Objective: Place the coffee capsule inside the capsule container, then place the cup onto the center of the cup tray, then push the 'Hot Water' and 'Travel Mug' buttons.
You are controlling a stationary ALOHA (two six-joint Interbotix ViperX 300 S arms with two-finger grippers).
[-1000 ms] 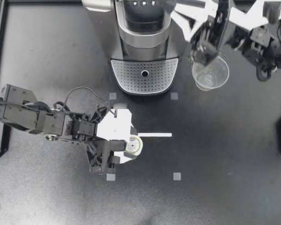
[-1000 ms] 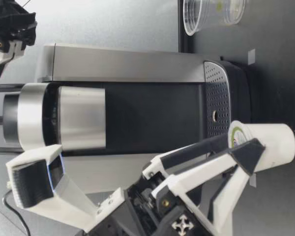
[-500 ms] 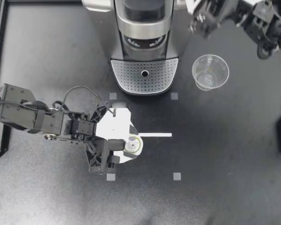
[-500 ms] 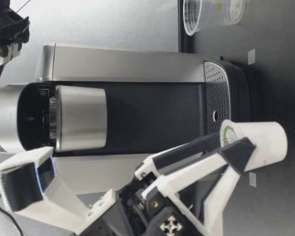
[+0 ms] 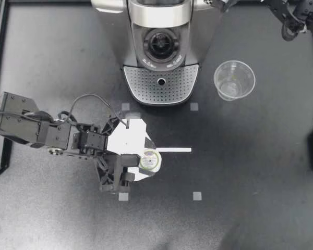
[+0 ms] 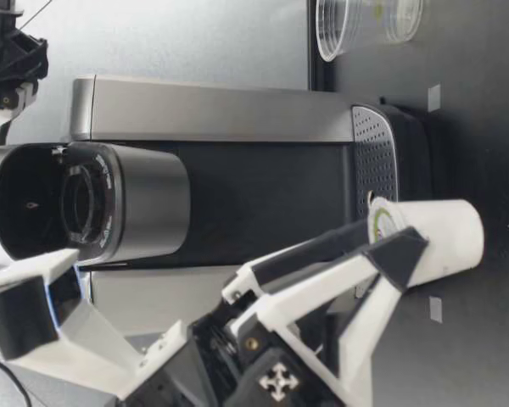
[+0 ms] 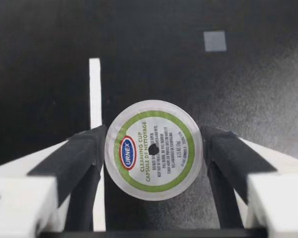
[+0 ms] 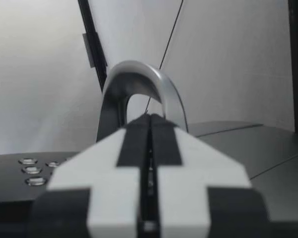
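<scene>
left claw (image 5: 145, 159) clamps the coffee capsule (image 5: 149, 161) from both sides.

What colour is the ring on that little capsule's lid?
Green, circling the capsule lid; clearest in the left wrist view.

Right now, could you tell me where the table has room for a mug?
The widest bare stretch lies on my right, between the clear cup, the white tape strip and the near edge of the table. Another lies left of the coffee machine. It is crowded in front of the drip tray, where my left jaws hold the coffee capsule.
</scene>
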